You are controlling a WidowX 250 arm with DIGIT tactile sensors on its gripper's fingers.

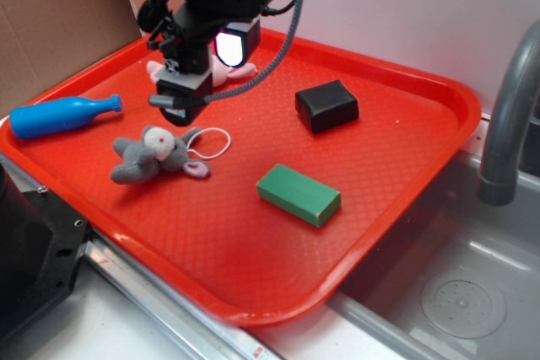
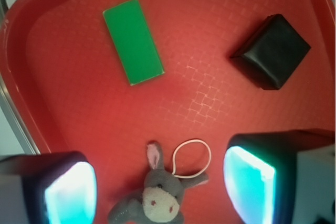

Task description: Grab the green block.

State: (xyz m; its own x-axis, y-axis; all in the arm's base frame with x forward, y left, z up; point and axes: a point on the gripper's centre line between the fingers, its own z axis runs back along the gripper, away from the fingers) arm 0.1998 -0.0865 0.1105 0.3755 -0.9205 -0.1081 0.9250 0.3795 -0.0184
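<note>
The green block [image 1: 298, 194] lies flat on the red tray [image 1: 396, 90], right of centre; in the wrist view the green block [image 2: 133, 41] is at the upper left, far ahead of the fingers. My gripper [image 1: 181, 103] hangs above the tray's back left, over a grey plush donkey [image 1: 156, 154]. Its jaws stand wide apart, open, with nothing held. In the wrist view the gripper [image 2: 160, 192] frames the donkey [image 2: 156, 198] below it, with glowing cyan pads [image 2: 71, 195] on both sides.
A black rounded block [image 1: 326, 105] sits at the tray's back right, also seen as the black block [image 2: 273, 51]. A blue bottle-shaped toy [image 1: 63, 115] lies at the tray's left edge. A pink plush [image 1: 221, 73] is partly hidden behind the arm. A sink and grey faucet [image 1: 506, 107] lie right.
</note>
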